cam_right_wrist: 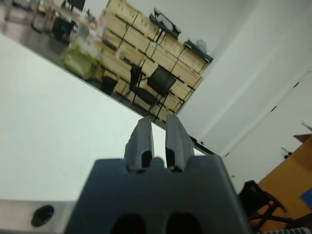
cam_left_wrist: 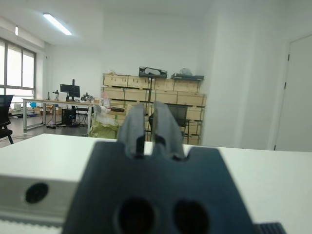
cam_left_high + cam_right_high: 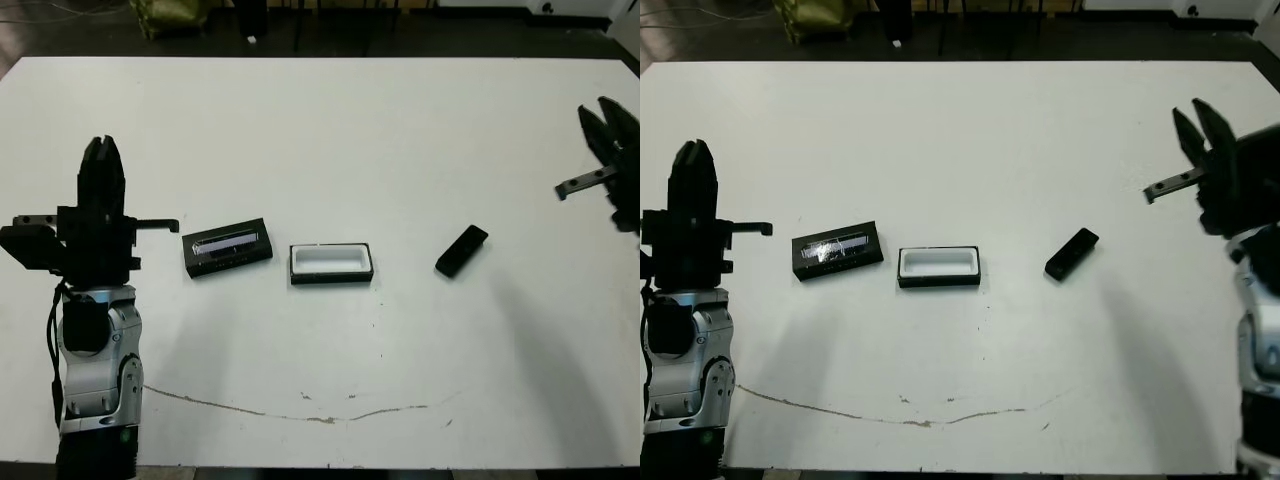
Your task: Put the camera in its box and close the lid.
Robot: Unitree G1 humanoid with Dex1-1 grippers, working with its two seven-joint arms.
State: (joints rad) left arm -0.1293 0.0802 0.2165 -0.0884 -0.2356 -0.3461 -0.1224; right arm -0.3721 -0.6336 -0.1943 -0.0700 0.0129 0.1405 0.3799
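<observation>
- Left gripper (image 3: 103, 150) hangs above the white table's (image 3: 330, 140) left side, fingers pressed close together, holding nothing, well apart from every item.
- Lid (image 3: 227, 247), window strip up, lies flat just left of the box, long axis running roughly left-right, its right end tipped slightly toward the far edge.
- Box (image 3: 331, 263) sits open near the table's middle, white lining showing, long axis left-right.
- Camera (image 3: 461, 250) lies on the table right of the box, apart from it, long axis diagonal, its far end pointing up-right.
- Right gripper (image 3: 1200, 125) hovers at the right edge, fingers slightly parted, empty, clear of the camera.
</observation>
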